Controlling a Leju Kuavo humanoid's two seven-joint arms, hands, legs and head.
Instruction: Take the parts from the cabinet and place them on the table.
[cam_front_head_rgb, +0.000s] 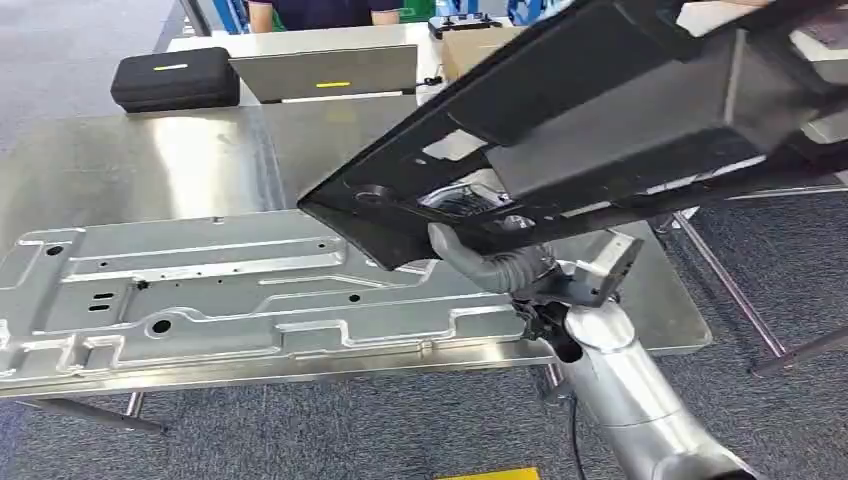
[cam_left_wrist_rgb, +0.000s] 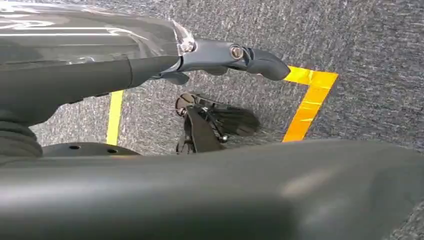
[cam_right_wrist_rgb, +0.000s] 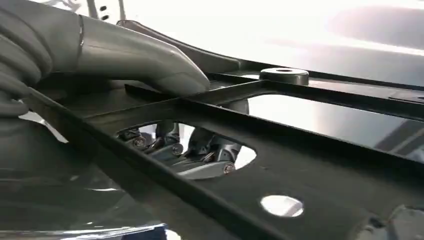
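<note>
Parts first, left to right: a silver stamped panel lies flat on the steel counter, near its front edge. Right of it, my right hand holds a black frame part tilted above the counter, thumb on top, fingers underneath. My left hand hangs over grey carpet with yellow tape; it is open and empty.

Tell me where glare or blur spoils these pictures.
Head view: soft glare on the steel table, black panel slightly blurred. Right wrist view: background blown out white behind the panel. Left wrist view: near dark parts out of focus, carpet sharp.
</note>
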